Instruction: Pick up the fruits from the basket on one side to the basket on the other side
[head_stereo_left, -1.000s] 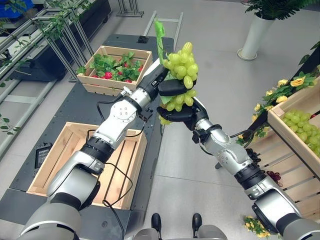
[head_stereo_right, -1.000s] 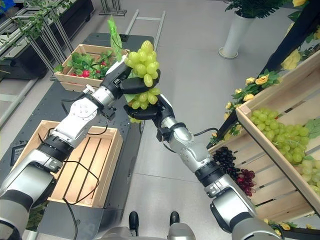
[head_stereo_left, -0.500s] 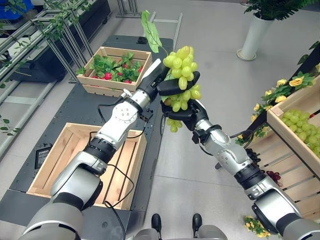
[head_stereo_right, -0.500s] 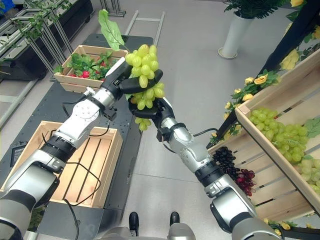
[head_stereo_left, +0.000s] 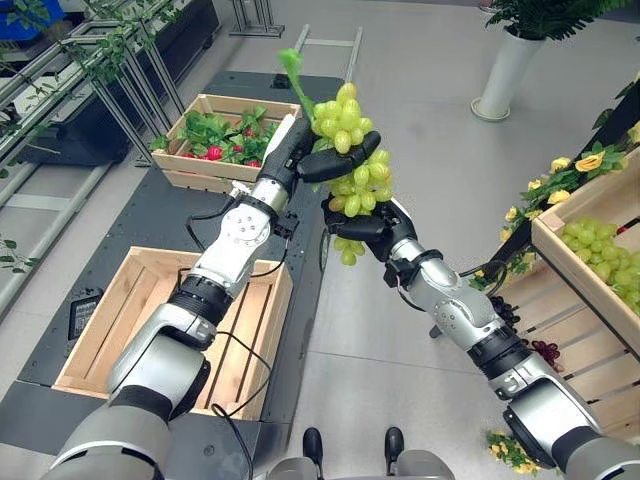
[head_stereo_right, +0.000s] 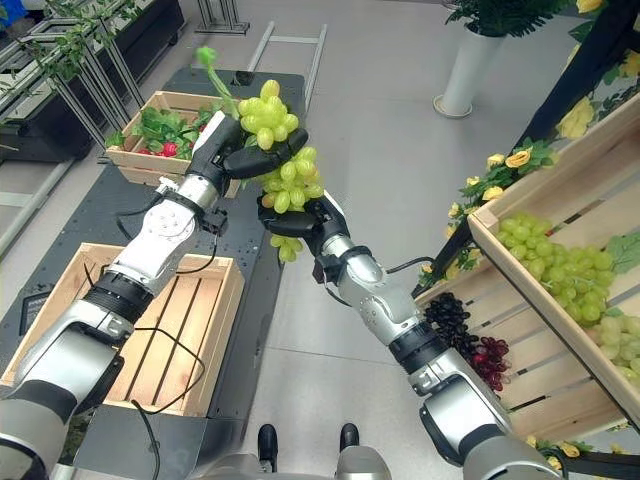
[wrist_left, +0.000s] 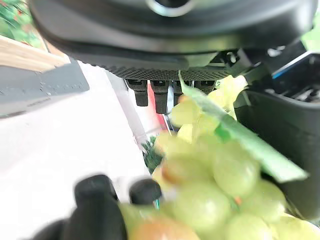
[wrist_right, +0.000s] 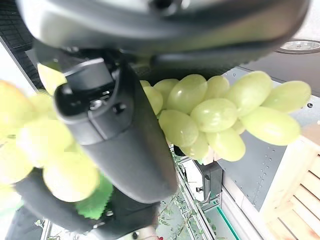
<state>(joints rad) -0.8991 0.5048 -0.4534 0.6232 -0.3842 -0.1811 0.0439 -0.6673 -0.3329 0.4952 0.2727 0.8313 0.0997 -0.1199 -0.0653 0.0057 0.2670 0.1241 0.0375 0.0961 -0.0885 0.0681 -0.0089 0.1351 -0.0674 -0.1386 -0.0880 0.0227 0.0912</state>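
A bunch of green grapes (head_stereo_left: 345, 115) with a green leaf (head_stereo_left: 290, 62) on its stem hangs in mid-air between both hands. My left hand (head_stereo_left: 325, 163) is open round the upper part of the bunch, its thumb across the front. Just below, my right hand (head_stereo_left: 365, 228) is curled round the lower part, and a few grapes (head_stereo_left: 345, 252) dangle under it. The right wrist view has grapes (wrist_right: 220, 115) past the thumb (wrist_right: 130, 145). An empty wooden crate (head_stereo_left: 100, 330) lies at lower left. At the right, a tilted crate (head_stereo_left: 560, 262) holds more green grapes (head_stereo_left: 600, 250).
A far crate (head_stereo_left: 205, 180) holds leafy greens and red fruit. Dark grapes (head_stereo_left: 545, 350) lie on a lower shelf at right, with yellow flowers (head_stereo_left: 590, 165) round it. A white planter (head_stereo_left: 505, 70) stands on the grey floor behind. Metal racks (head_stereo_left: 110, 70) run along the left.
The left hand has moved the top of the bunch to the left, and the leaf has swung left. The right hand has stayed almost in place under it.
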